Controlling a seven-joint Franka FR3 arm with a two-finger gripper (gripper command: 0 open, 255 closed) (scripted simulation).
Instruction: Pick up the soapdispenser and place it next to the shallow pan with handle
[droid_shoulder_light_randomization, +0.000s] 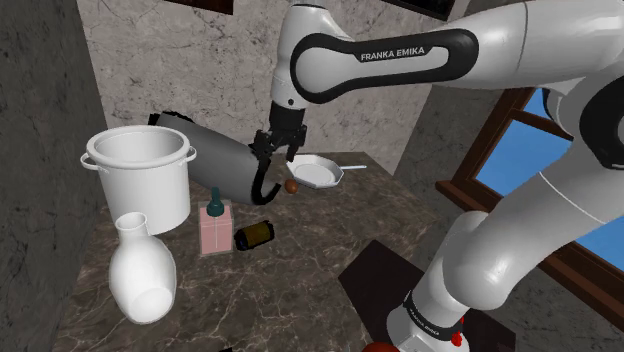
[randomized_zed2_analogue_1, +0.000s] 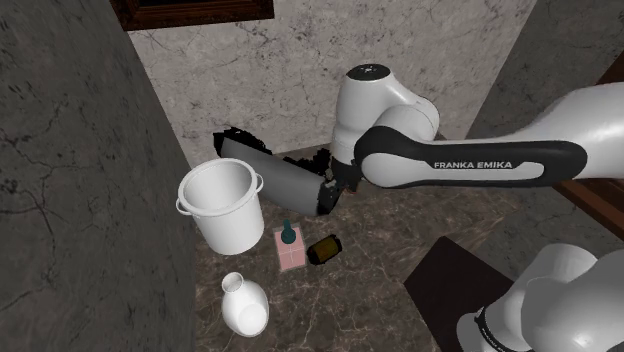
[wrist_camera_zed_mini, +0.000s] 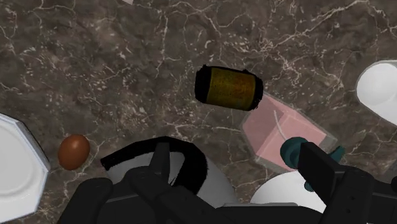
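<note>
The soap dispenser (droid_shoulder_light_randomization: 215, 229) is a pink square bottle with a teal pump, upright on the dark marble counter (droid_shoulder_light_randomization: 300, 250). In the wrist view the soap dispenser (wrist_camera_zed_mini: 278, 135) sits just ahead of one finger (wrist_camera_zed_mini: 323, 170). The shallow white pan (droid_shoulder_light_randomization: 318, 172) with its thin handle lies farther back, toward the shoulder view's right. My gripper (droid_shoulder_light_randomization: 279, 150) hangs open and empty above the counter between the pan and the dispenser, over the grey vessel's black handle (wrist_camera_zed_mini: 159, 151). The second exterior view has the gripper (randomized_zed2_analogue_1: 334, 188) up and right of the dispenser (randomized_zed2_analogue_1: 289, 248).
A brown bottle (droid_shoulder_light_randomization: 255, 235) lies on its side beside the dispenser. A tall white pot (droid_shoulder_light_randomization: 140, 175) and a white vase (droid_shoulder_light_randomization: 142, 272) stand at the shoulder view's left. A grey cylindrical vessel (droid_shoulder_light_randomization: 215, 165) lies behind. A brown egg (droid_shoulder_light_randomization: 291, 186) rests by the pan. Stone walls close the back.
</note>
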